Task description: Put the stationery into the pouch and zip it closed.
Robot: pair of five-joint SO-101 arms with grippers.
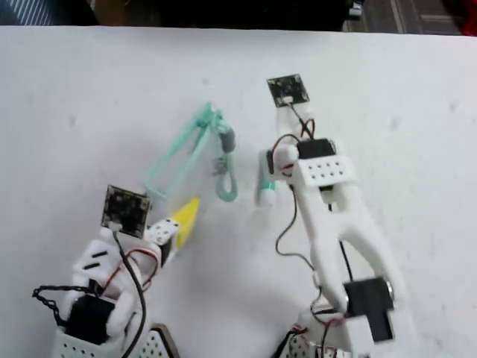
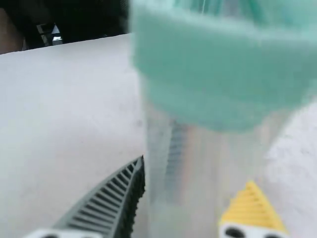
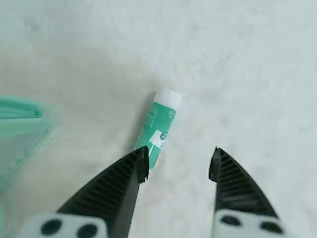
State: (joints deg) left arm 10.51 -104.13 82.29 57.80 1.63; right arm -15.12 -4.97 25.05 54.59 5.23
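Observation:
The pouch (image 1: 190,153) is clear plastic with teal trim and sits at the table's middle, seen edge-on from above. A teal loop strap (image 1: 224,183) hangs off its grey end. My left gripper (image 1: 179,216) is at the pouch's near corner. In the left wrist view the clear pouch wall (image 2: 218,74) runs between the black finger (image 2: 124,193) and the yellow finger (image 2: 250,208), which hold it. A green and white glue stick (image 1: 265,190) lies just right of the strap. My right gripper (image 3: 178,161) hangs open above it, one fingertip over the end of the glue stick (image 3: 157,130).
The white table (image 1: 402,97) has free room on the far left, far right and along the back edge. A corner of the pouch (image 3: 20,124) shows beside the glue stick in the right wrist view. Both arm bases stand at the front edge.

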